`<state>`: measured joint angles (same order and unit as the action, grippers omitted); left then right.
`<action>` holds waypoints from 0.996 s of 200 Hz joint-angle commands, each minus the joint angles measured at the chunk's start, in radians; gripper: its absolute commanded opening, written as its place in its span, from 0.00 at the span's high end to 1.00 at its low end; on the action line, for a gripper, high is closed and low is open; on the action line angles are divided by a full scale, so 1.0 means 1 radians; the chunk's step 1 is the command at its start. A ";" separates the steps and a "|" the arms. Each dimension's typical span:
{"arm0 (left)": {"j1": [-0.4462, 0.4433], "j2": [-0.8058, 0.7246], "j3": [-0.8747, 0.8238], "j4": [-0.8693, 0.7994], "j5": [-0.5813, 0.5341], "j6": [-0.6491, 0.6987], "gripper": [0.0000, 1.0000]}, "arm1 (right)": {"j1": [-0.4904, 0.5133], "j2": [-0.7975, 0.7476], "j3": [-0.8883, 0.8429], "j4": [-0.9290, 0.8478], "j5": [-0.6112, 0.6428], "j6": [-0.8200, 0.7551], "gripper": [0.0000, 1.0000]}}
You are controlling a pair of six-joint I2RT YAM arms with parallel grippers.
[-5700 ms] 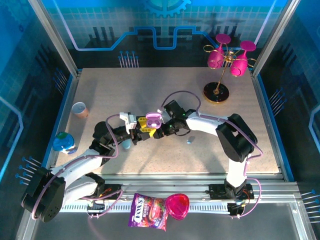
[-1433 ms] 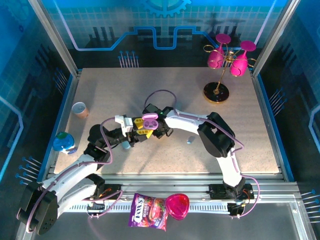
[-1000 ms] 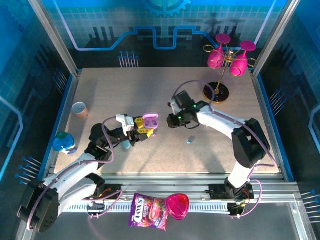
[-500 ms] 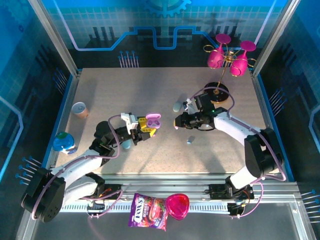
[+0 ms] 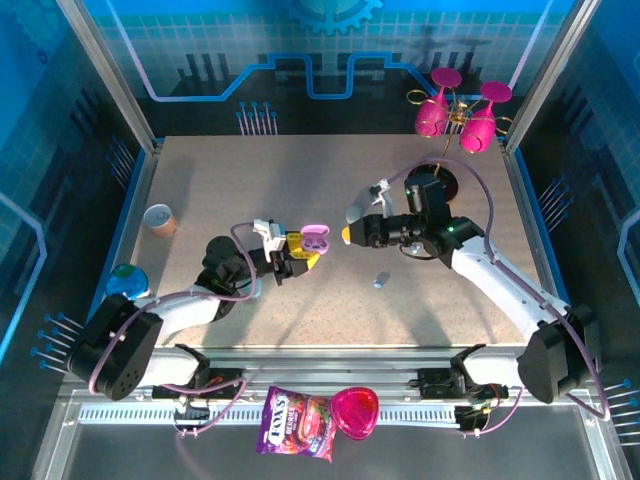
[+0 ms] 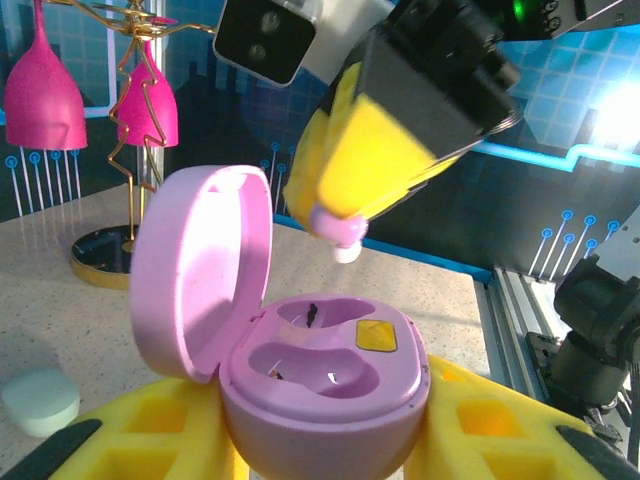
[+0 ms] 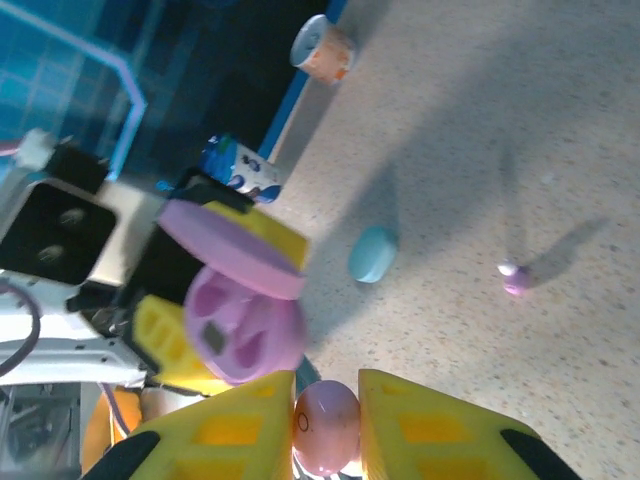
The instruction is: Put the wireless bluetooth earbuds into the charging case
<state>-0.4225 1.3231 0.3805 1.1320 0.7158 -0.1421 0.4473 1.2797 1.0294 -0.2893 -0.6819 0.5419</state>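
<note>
The right gripper (image 5: 347, 235), pinched on a purple earbud (image 6: 338, 225), has swung back toward the open case (image 6: 320, 395), now just ahead of it in the left gripper's (image 5: 303, 256) clamp. Both sockets (image 6: 322, 366) look empty, so seating comes next.

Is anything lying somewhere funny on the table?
Yes: a tiny purple earbud lies loose on the speckled table, apart from the open lilac pebble-shaped charging case where it belongs.
</note>
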 commanded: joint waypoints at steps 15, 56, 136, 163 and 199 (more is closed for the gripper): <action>0.008 0.039 0.038 0.133 0.056 -0.065 0.68 | 0.072 -0.013 0.049 0.044 -0.026 -0.044 0.79; 0.008 0.036 0.038 0.134 0.063 -0.073 0.68 | 0.130 0.019 0.084 0.068 0.000 -0.085 0.79; 0.007 0.010 0.040 0.120 0.074 -0.097 0.68 | 0.154 0.053 0.113 0.053 0.056 -0.147 0.79; 0.007 -0.009 0.046 0.096 0.075 -0.093 0.68 | 0.153 0.058 0.110 0.040 0.076 -0.166 0.79; 0.006 -0.024 0.052 0.089 0.077 -0.096 0.68 | 0.156 0.066 0.107 0.033 0.087 -0.172 0.79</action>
<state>-0.4213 1.3342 0.3923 1.1999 0.7570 -0.2344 0.5907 1.3285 1.1076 -0.2382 -0.6247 0.3969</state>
